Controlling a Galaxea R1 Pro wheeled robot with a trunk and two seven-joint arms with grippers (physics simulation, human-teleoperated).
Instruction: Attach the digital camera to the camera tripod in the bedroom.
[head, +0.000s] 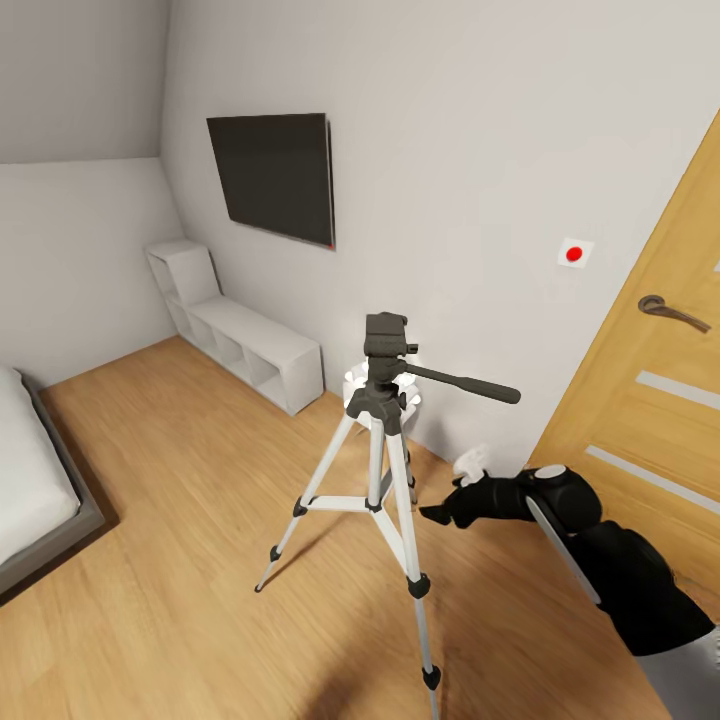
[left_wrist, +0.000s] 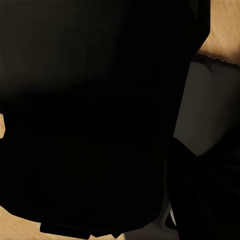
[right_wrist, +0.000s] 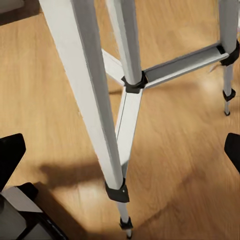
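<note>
The camera tripod (head: 385, 440) stands on the light wood floor in the middle of the head view. It has silver-white legs, a black pan head with bare top (head: 386, 335) and a long black handle (head: 465, 383) pointing right. My right gripper (head: 445, 512) hangs low, just right of the tripod's legs, at brace height. In the right wrist view the tripod's legs (right_wrist: 95, 95) and brace hub (right_wrist: 134, 82) stand close ahead, and my right gripper (right_wrist: 122, 150) is open, its black fingertips (right_wrist: 10, 155) at the view's edges. The digital camera is out of view. The left wrist view is dark, pressed against black bodywork.
A wooden door (head: 650, 420) with a handle stands right behind my right arm. A wall TV (head: 270, 178), white cube shelves (head: 240, 340) and a white wall plate with a red dot (head: 574, 253) line the far wall. A low grey bed (head: 35, 490) lies at the left.
</note>
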